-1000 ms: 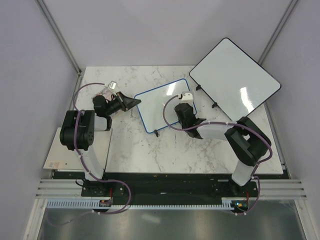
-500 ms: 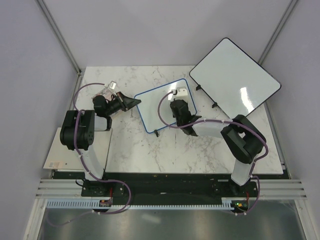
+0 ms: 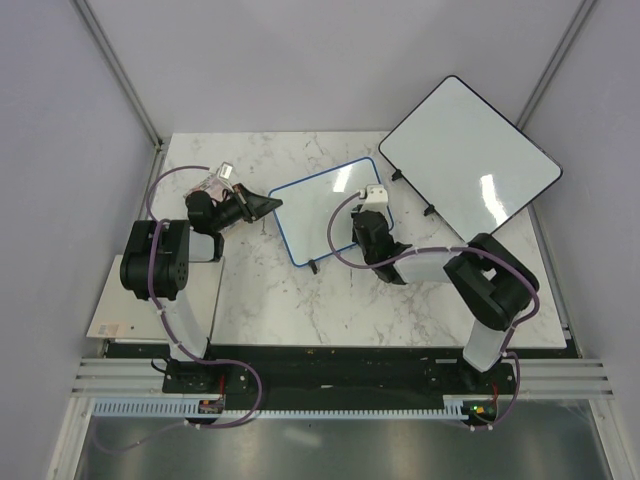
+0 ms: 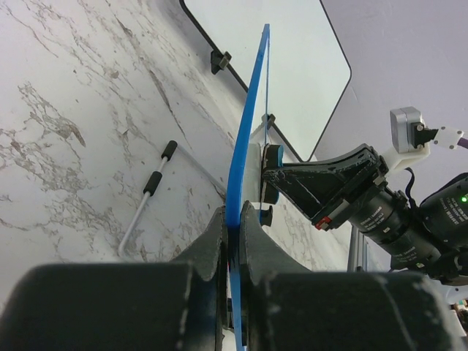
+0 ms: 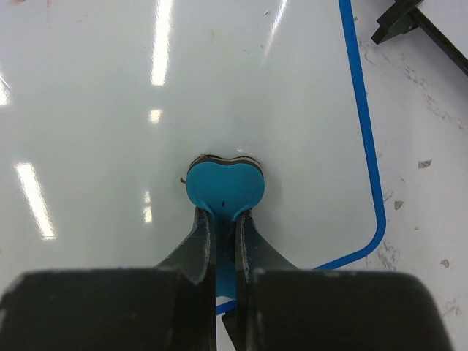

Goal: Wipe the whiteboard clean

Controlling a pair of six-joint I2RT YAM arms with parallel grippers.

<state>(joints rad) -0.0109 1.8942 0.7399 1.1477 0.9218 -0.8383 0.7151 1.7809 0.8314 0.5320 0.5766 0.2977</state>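
Note:
The small blue-framed whiteboard (image 3: 325, 205) stands tilted at the table's middle; it fills the right wrist view (image 5: 183, 88) and shows edge-on in the left wrist view (image 4: 248, 124). My left gripper (image 3: 268, 204) is shut on its left frame edge (image 4: 235, 219). My right gripper (image 3: 368, 222) is shut on a blue eraser (image 5: 224, 187) and presses it flat against the board's face near the lower right corner. The eraser also shows in the left wrist view (image 4: 272, 174). The board's face looks mostly white, with a faint red trace at the top left corner of the right wrist view.
A larger dark-framed white board (image 3: 468, 157) leans at the back right. A white wire stand leg with black sleeves rests on the marble table (image 3: 260, 290) behind the small board. A thin white sheet (image 3: 125, 300) lies at the left edge.
My right gripper with the eraser swept left and up across the board, then back right and down. The left gripper has stayed still on the frame.

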